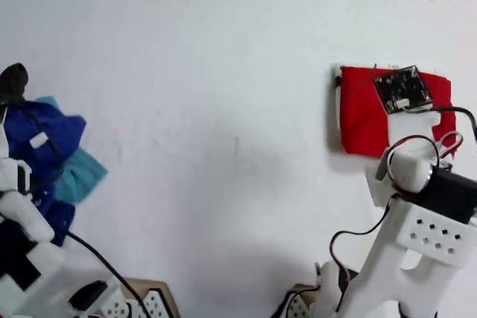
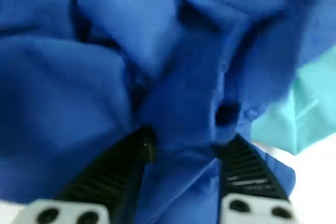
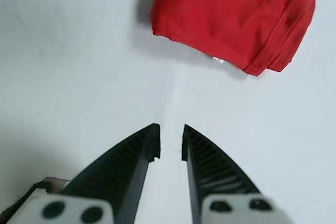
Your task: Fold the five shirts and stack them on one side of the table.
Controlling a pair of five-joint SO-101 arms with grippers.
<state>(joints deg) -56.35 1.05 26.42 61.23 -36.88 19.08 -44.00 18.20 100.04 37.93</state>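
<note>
Red shirt (image 1: pixel 361 117): folded into a compact, flat rectangle, with stacked layers showing along one edge. Lay on the white surface (image 1: pixel 223 109) toward its right side, partly under the right arm's wrist.

Blue shirt (image 2: pixel 105 51): unfolded and crumpled into deep ridges and hollows. Sat heaped at the left edge of the surface, beneath the left arm. Darker blue cloth (image 1: pixel 15 247) lay nearer that arm's base; could not tell whether same garment or another.

Teal shirt (image 1: pixel 80 173): equally rumpled. Poked out from under the blue shirt on the side facing the middle of the surface, touching it.

Left gripper (image 2: pixel 186 145): pushed down into the heap and clamped on a thick ridge of the blue shirt, with cloth bulging up between the ribbed black fingers (image 2: pixel 247 171).

Right gripper (image 3: pixel 170 135): hovered over bare surface just beside the red shirt without touching it. Jaws only slightly parted, a slim gap between the tips; held nothing.

Heap and red shirt: well apart, at opposite sides, with a wide stretch of white surface between.
</note>
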